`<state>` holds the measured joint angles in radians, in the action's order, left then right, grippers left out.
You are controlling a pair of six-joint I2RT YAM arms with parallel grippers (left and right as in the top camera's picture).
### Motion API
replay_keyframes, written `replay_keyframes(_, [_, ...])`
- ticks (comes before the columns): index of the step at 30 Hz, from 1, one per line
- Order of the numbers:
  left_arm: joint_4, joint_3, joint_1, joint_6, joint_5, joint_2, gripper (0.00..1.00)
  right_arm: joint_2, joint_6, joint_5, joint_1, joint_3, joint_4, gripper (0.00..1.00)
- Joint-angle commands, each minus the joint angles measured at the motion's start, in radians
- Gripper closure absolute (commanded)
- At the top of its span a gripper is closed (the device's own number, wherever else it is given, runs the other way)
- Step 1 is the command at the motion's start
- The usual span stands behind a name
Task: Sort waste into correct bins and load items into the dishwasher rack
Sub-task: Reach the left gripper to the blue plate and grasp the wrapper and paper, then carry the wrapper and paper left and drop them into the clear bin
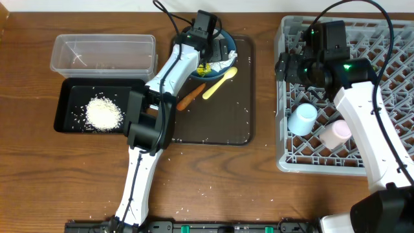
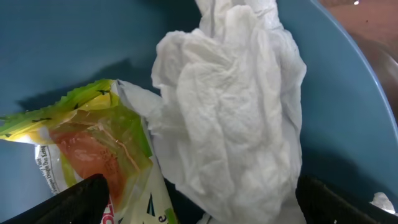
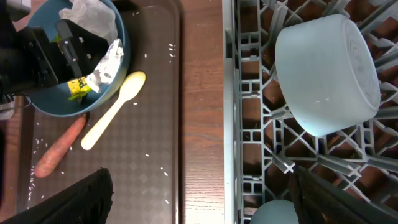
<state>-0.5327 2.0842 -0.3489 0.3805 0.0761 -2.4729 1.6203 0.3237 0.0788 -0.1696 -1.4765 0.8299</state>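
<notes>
The large blue bowl [image 1: 213,50] sits at the back of the brown serving tray [image 1: 239,123]. It holds crumpled white tissue [image 2: 236,106] and a yellow-green snack wrapper [image 2: 93,143]. My left gripper [image 2: 199,208] is open inside the bowl, fingers either side of the tissue and wrapper. A yellow spoon [image 1: 220,83] and an orange carrot piece [image 1: 191,97] lie on the tray. My right gripper [image 3: 199,199] is open and empty over the left edge of the grey rack [image 1: 388,58]. An upturned white bowl [image 3: 326,74] and two cups [image 1: 303,118] [image 1: 336,134] lie in the rack.
A clear plastic tub [image 1: 103,52] stands at the back left. In front of it is a black tray [image 1: 68,97] with a pile of rice [image 1: 103,113]. Loose rice grains dot the brown tray and the table near the front [image 1: 200,191].
</notes>
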Motion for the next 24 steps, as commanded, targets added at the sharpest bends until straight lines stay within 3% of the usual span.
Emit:
replay_keyframes(1, [0.004,0.027,0.007,-0.013,-0.033,-0.016,0.02,-0.013,-0.026,0.004,-0.002,-0.015,0.002,0.11])
replay_keyframes(3, [0.004,0.027,0.007,-0.013,-0.044,-0.024,0.00,-0.013,-0.026,0.004,-0.006,-0.015,0.002,0.11])
replay_keyframes(7, [0.004,0.027,0.007,-0.013,-0.043,-0.039,0.34,-0.012,-0.026,0.004,-0.008,-0.015,0.004,0.11])
replay_keyframes(15, [0.004,0.023,0.006,-0.014,-0.043,-0.040,0.92,-0.012,-0.041,0.004,-0.008,-0.016,0.016,0.11])
replay_keyframes(24, [-0.026,0.024,0.023,-0.009,-0.043,0.131,0.94,-0.012,-0.051,0.004,-0.008,-0.015,0.031,0.10])
